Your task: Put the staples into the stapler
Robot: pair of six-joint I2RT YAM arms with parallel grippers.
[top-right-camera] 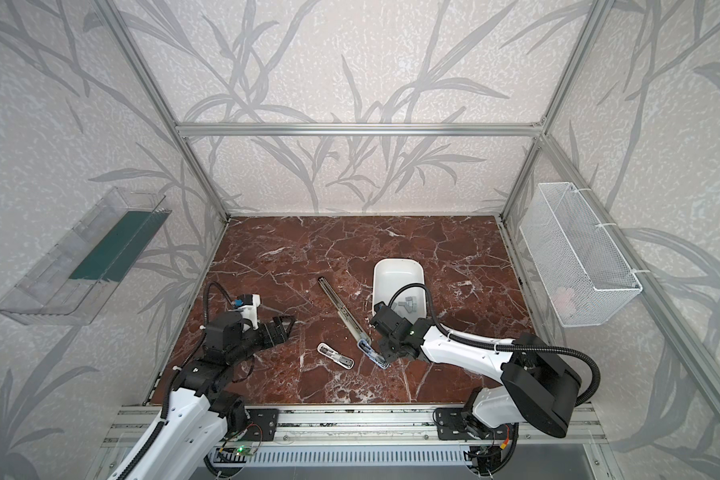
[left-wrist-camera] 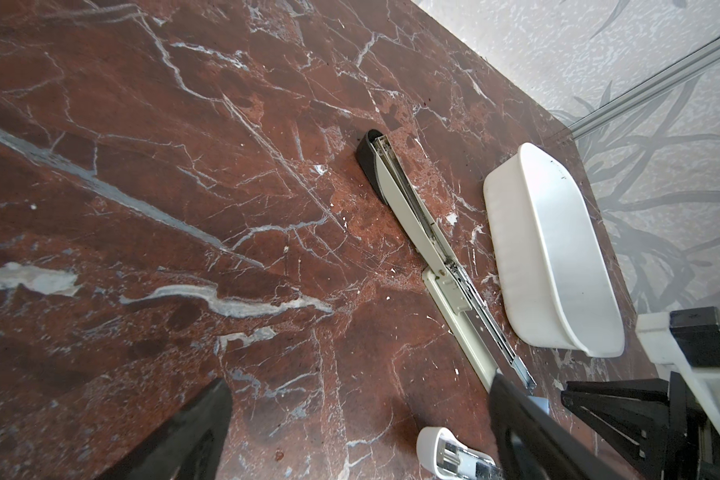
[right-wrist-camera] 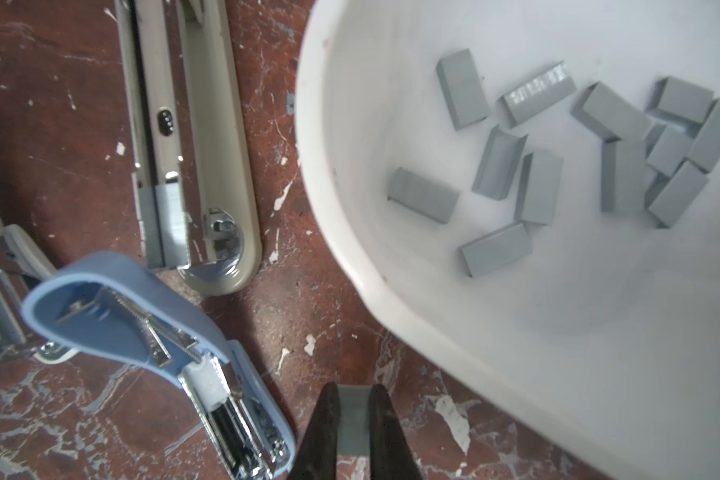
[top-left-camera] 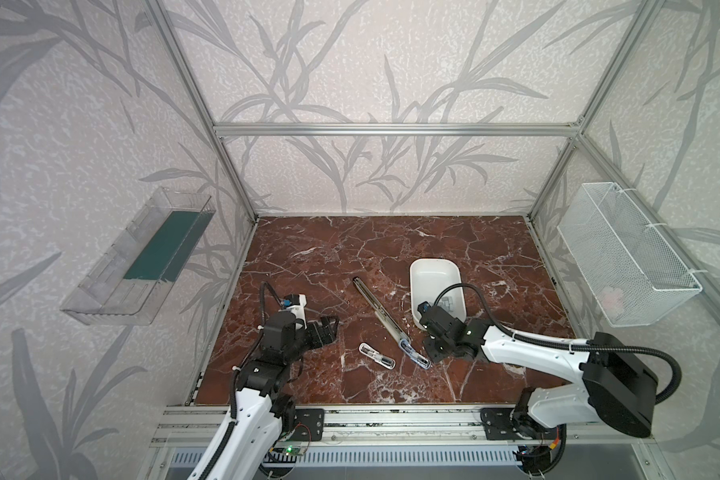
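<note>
On a red marble table (top-left-camera: 350, 257), the right pincer (right-wrist-camera: 355, 390) pinches one grey staple strip (right-wrist-camera: 353, 419) just beside the open blue stapler (right-wrist-camera: 142, 324); the other staples (right-wrist-camera: 539, 189) lie loose in a white tub (top-left-camera: 433, 276), at one o'clock of that stapler in a top view; the left pincer (top-left-camera: 328, 330) hangs spread and empty at nine o'clock. The strip may tilt, snap or miss the narrow channel; the unheld stapler could skid if nudged.
</note>
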